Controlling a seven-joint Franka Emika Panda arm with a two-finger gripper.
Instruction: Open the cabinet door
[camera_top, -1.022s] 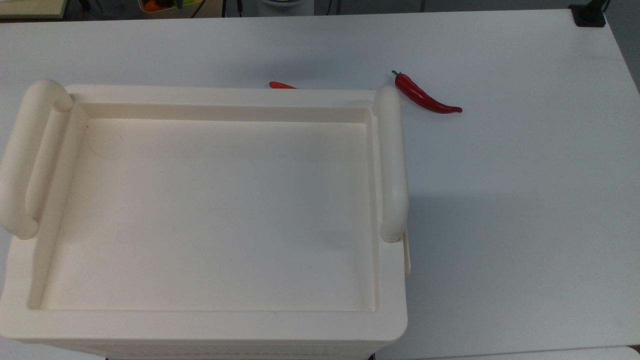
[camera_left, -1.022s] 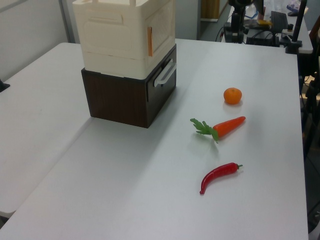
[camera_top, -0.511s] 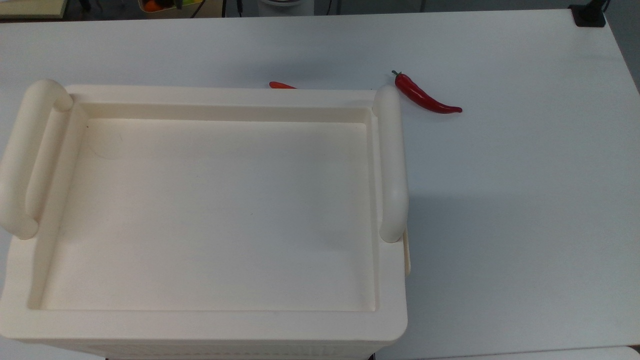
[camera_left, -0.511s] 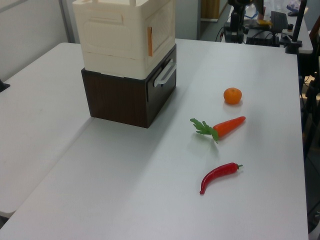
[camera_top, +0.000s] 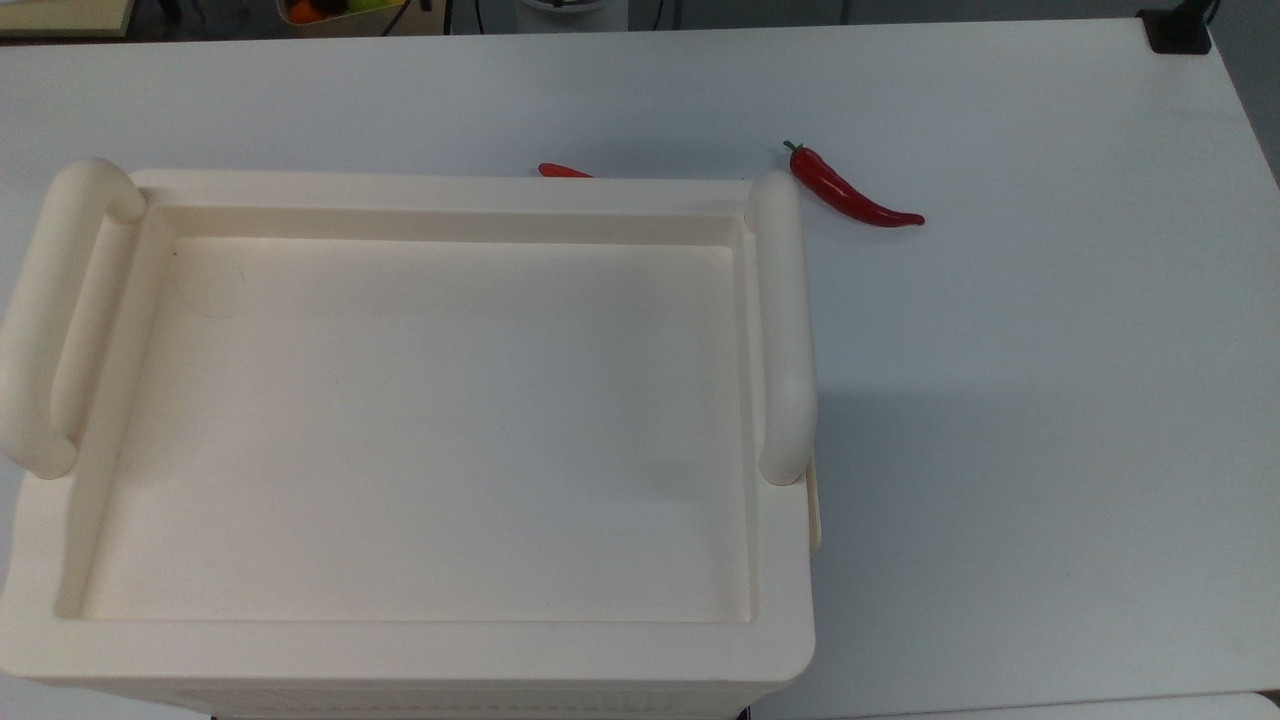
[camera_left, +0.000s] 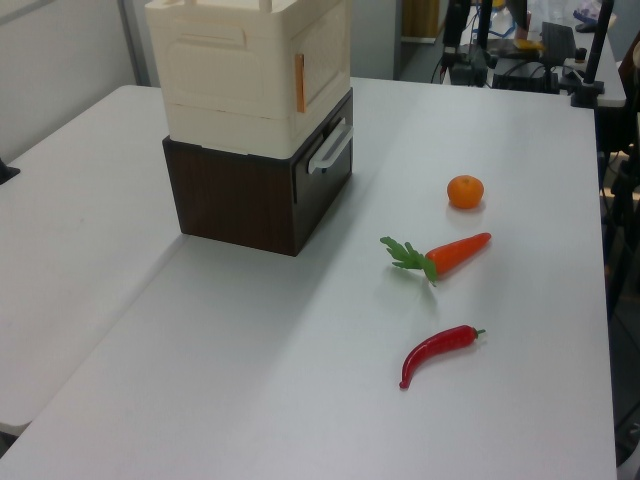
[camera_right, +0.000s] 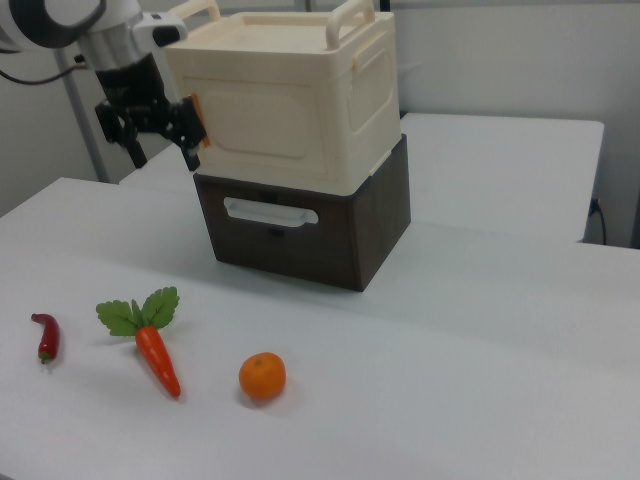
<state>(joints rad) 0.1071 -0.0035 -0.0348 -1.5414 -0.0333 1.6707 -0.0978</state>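
The cream cabinet (camera_right: 300, 80) stands on a dark brown drawer unit (camera_right: 330, 235). Its recessed tray top (camera_top: 420, 420) and both tubular handles face the top view. The cabinet door (camera_right: 262, 125) lies flush and shut, with an orange tab (camera_right: 197, 118) at its edge on the right view's left. That door (camera_left: 322, 58) and its tab (camera_left: 299, 83) also appear in the left view. My gripper (camera_right: 155, 140) hangs open in the air well out from the door and the tab, one black finger (camera_right: 186, 135) lining up with the tab only in the right view. Nothing sits between the fingers.
On the white table (camera_right: 450, 380) in front of the drawer lie a red chilli (camera_left: 438, 352), a carrot (camera_left: 452, 254) and an orange (camera_left: 465, 191). The drawer has a pale handle (camera_right: 270, 212). Stands and cables crowd the far table end (camera_left: 520, 45).
The cabinet, door and vegetables have not moved. Dark equipment at the top of the left view has shifted slightly to the left view's left.
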